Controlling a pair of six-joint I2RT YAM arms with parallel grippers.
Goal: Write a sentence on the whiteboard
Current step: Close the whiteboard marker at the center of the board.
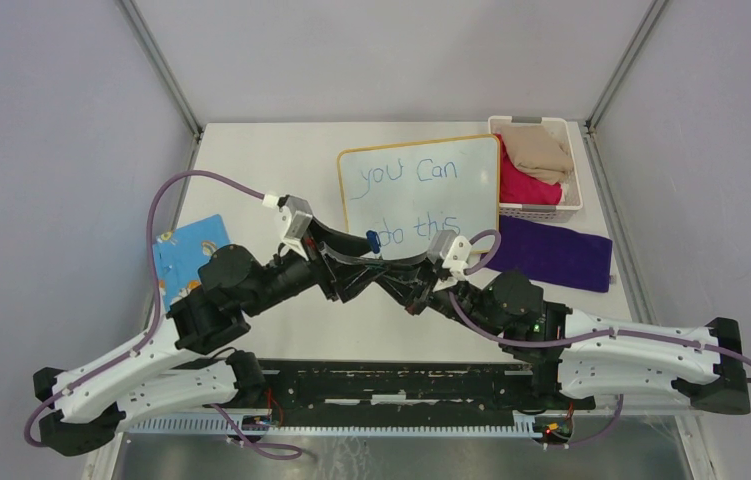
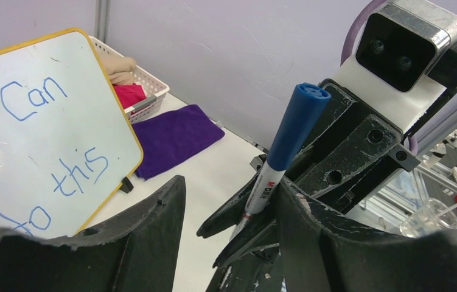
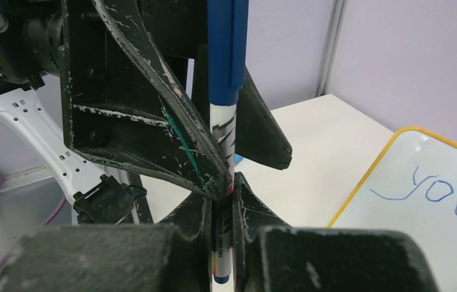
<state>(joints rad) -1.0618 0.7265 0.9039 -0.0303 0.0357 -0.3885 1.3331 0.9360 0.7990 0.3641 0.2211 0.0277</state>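
The right fingers (image 3: 251, 214) grip the smooth marker (image 3: 226, 55); the left fingers (image 2: 146, 237) stand open on both sides of it. Beyond the fingers, the glossy, yellow-edged whiteboard (image 1: 473, 200) carries the sentence (image 1: 438, 170). Flat white worktop (image 1: 251, 170) spreads to their left.

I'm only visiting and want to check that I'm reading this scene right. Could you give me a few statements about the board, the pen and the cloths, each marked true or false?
1. The whiteboard carries the sentence "you Can do this" in blue. True.
2. The marker lies flat beside the whiteboard. False: it stands roughly upright, clamped in the right claw.
3. The marker's blue cap is on. True.
4. The purple cloth is inside the basket. False: it lies on the table beside the basket.
5. The left claw is shut tight on the marker. False: its fingers stand apart on either side of it.
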